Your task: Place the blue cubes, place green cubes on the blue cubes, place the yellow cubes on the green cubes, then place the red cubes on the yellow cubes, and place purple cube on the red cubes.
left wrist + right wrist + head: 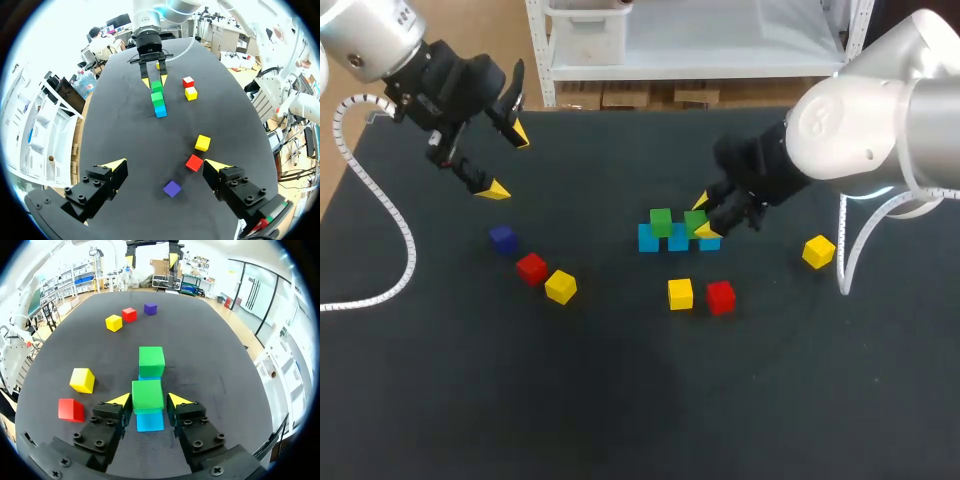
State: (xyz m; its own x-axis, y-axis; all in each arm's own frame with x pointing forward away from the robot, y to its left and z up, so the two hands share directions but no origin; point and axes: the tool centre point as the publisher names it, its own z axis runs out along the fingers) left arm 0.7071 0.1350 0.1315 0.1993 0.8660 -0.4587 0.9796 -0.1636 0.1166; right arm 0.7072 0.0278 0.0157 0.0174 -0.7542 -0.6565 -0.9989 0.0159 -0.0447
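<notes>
Sitting atop three blue cubes (648, 240): two green cubes (661, 221).

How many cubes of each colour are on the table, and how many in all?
blue cubes: 3
green cubes: 2
yellow cubes: 3
red cubes: 2
purple cube: 1
Total: 11
</notes>
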